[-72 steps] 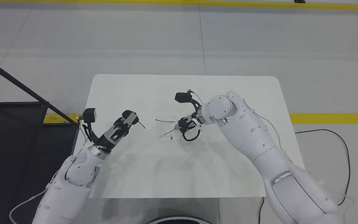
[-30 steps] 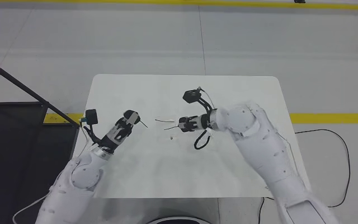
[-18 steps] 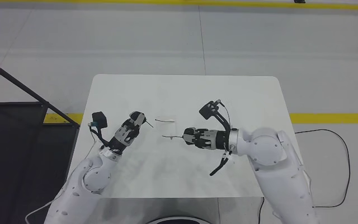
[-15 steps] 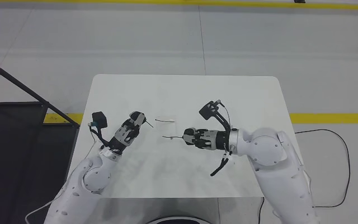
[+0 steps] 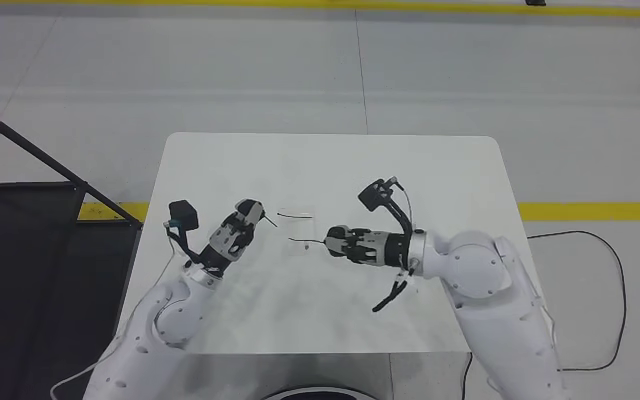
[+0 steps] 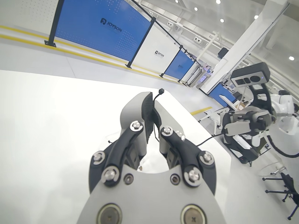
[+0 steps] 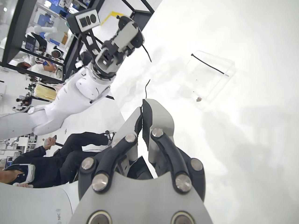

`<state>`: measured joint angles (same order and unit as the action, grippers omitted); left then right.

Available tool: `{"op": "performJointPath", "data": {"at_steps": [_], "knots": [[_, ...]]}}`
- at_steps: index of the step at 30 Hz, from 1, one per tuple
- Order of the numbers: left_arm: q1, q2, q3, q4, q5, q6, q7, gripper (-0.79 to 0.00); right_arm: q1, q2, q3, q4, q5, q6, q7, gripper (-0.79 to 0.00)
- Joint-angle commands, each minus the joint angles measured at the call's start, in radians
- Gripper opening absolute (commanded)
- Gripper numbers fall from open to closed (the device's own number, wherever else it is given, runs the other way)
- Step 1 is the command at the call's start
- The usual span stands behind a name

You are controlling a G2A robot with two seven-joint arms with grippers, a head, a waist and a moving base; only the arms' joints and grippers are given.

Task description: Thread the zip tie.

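My left gripper is shut on a short black zip tie, whose square head sticks out past the fingertips. In the top view this gripper hovers over the table's left half, with the tie's tail pointing toward the middle. My right gripper is shut on a second thin black tie that juts out beyond its tips. From above, that gripper points left and its tie reaches toward the left gripper, a gap between them.
A clear plastic box sits on the white table with a third zip tie across it, between the two grippers. A small scrap lies beside the box.
The right gripper left the clear box with a tie, swung toward the table's front and now points left. The left gripper crept forward and to the right, closing the gap.
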<state>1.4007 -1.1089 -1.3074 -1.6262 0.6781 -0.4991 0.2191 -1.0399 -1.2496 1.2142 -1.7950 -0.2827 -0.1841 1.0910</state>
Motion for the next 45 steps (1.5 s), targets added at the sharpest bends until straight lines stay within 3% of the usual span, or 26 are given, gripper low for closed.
{"op": "performJointPath", "data": {"at_steps": [1,12,16,26,37,45], "knots": [[-0.003,-0.005,0.012,0.000,0.037,0.018,0.039,-0.785,-0.004,0.002,0.015,0.002,0.052,-0.003,-0.010,-0.785],[-0.044,-0.033,0.100,0.038,0.116,0.035,0.141,-0.785,-0.033,0.014,0.069,0.019,0.319,-0.030,0.006,-0.785],[-0.063,-0.043,0.131,0.057,0.159,0.049,0.163,-0.785,0.004,0.017,0.072,0.068,0.386,0.031,0.029,-0.785],[-0.062,-0.043,0.131,0.055,0.158,0.052,0.162,-0.785,0.002,0.016,0.071,0.068,0.387,0.033,0.022,-0.785],[-0.039,-0.055,0.126,0.022,0.085,0.029,0.171,-0.785,-0.001,0.013,0.036,0.061,0.360,0.087,-0.160,-0.785],[-0.030,-0.064,0.127,0.011,0.077,0.041,0.167,-0.785,-0.004,0.016,0.001,0.041,0.287,0.101,-0.205,-0.785]]}}
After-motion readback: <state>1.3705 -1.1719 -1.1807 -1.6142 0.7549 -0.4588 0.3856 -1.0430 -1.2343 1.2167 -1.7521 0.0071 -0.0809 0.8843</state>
